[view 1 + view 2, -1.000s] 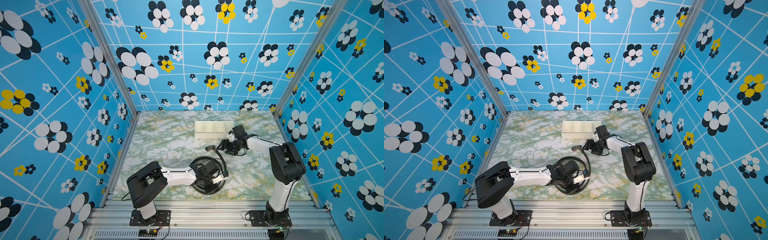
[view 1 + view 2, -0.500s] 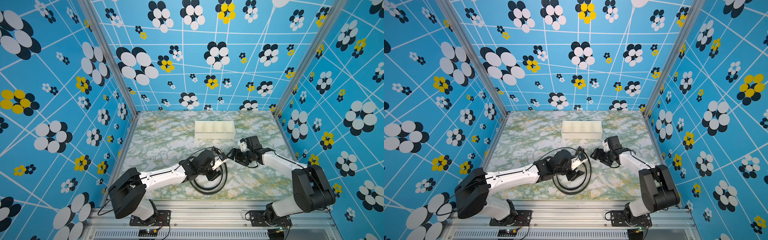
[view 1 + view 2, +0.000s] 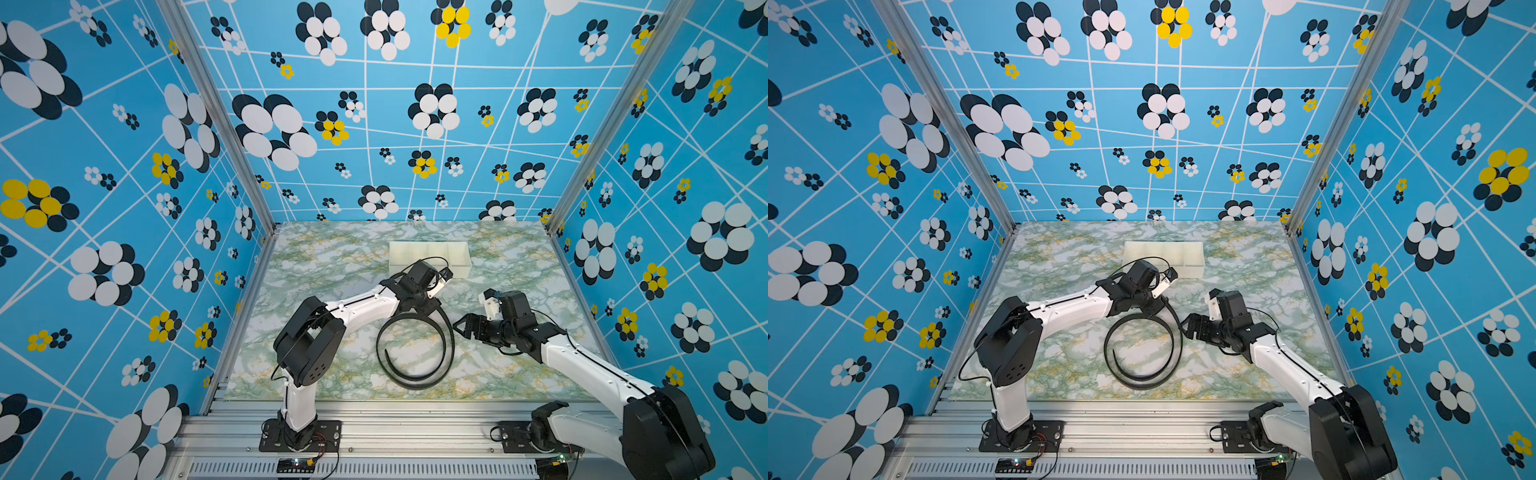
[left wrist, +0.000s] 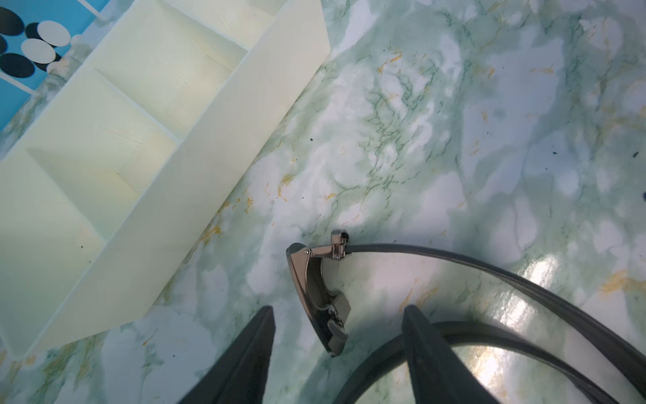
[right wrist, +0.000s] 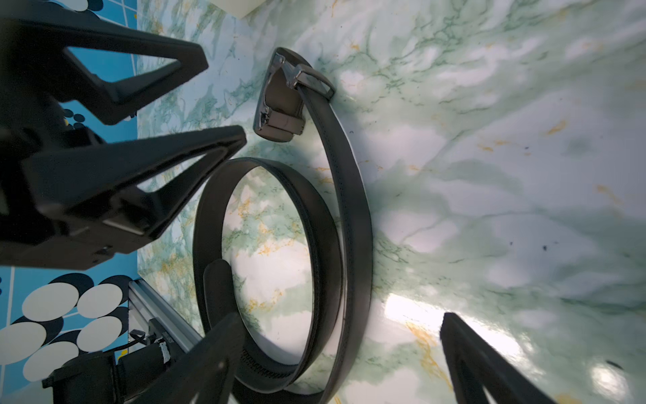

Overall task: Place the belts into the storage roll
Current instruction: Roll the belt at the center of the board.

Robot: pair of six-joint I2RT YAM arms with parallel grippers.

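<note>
- Compared with a second ago, the right gripper (image 3: 459, 328) has left its spot near the storage roll (image 3: 459, 266) and drawn back to about 3 o'clock of the belt (image 3: 415, 383).
- The left gripper (image 4: 339, 307) has gone from over the coil to the coil's 12 o'clock edge, closer to the storage roll.
- The belt itself lies roughly where it did, as a loose coil on the marble table (image 3: 316, 291) at 6 o'clock of the table's middle. No part of it is in the storage roll, which sits at 12 o'clock.
- In the left wrist view the left gripper's fingers (image 4: 258, 349) stand apart. The buckle (image 4: 314, 293) rests on edge between the tips with a gap on each side, so it is not clamped. One finger crosses the strap; I cannot tell if they touch.
- In the right wrist view the right gripper's fingers (image 5: 472, 367) are spread wide and hold nothing, with the coil lying below and between them.
</note>
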